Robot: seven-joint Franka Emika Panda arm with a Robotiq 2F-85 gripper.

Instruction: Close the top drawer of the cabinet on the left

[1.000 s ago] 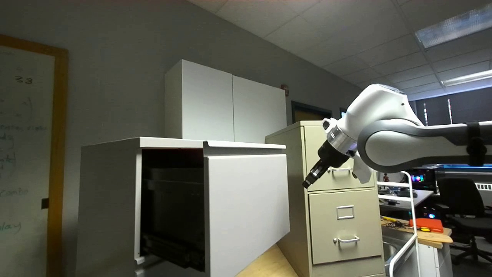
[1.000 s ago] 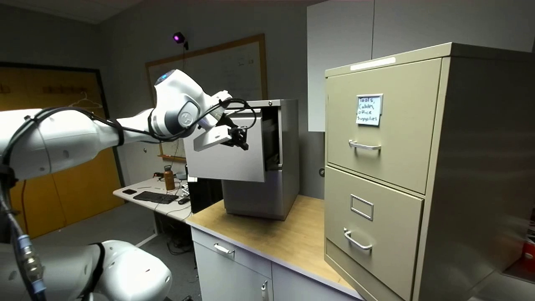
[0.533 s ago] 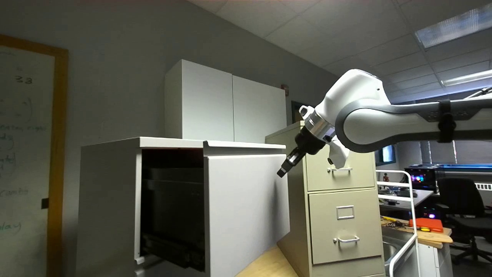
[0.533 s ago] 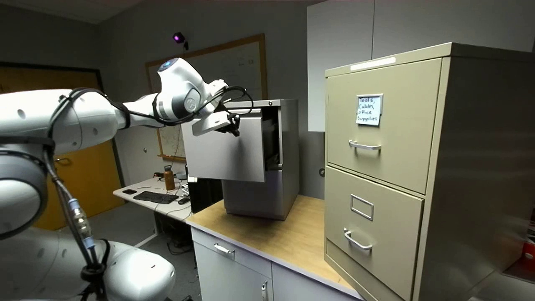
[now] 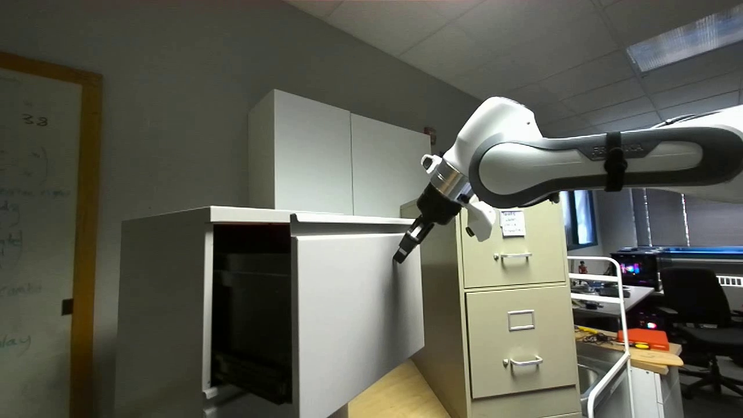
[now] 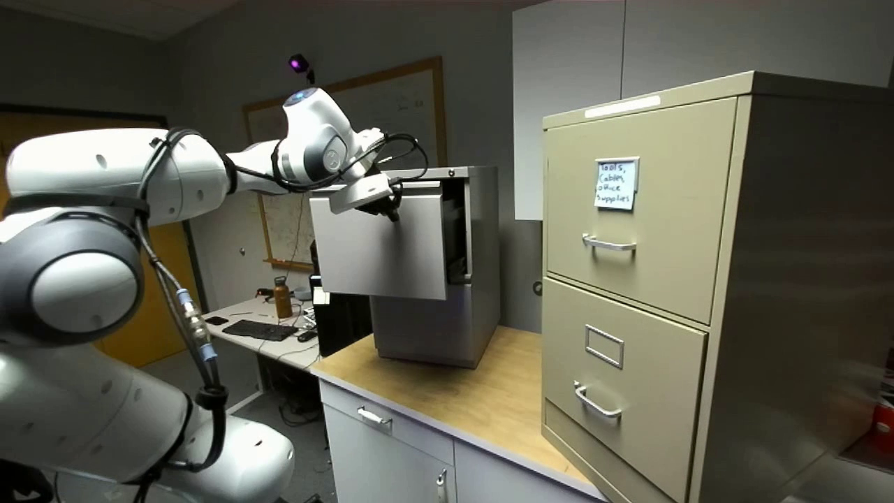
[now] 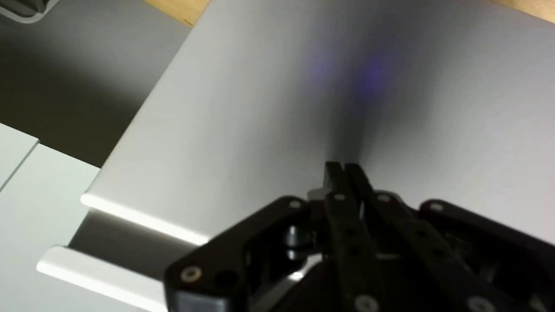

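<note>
The top drawer [image 5: 354,313] has a plain pale-grey front panel and stands partly pulled out of the light-grey cabinet [image 5: 162,307]. A dark cavity shows behind the panel. The drawer [image 6: 370,258] and the cabinet [image 6: 422,328] also show in the other exterior view. My gripper [image 5: 399,256] is at the upper part of the drawer front, and its tips appear to touch the panel. It also shows in an exterior view [image 6: 394,216], partly hidden by its mount and cables. In the wrist view the gripper [image 7: 345,164] is shut and empty, tips against the drawer front [image 7: 243,130].
A beige filing cabinet [image 5: 519,348] stands beside the grey cabinet; it also shows in an exterior view [image 6: 621,279]. A white cupboard [image 5: 313,151] hangs behind. The grey cabinet stands on a wooden counter [image 6: 482,391]. A desk [image 6: 241,318] holds a keyboard and a bottle.
My gripper has moved to the drawer front, the arm stretching out behind it. In the last half second the drawer has slid a little inward. The gripper stays shut.
</note>
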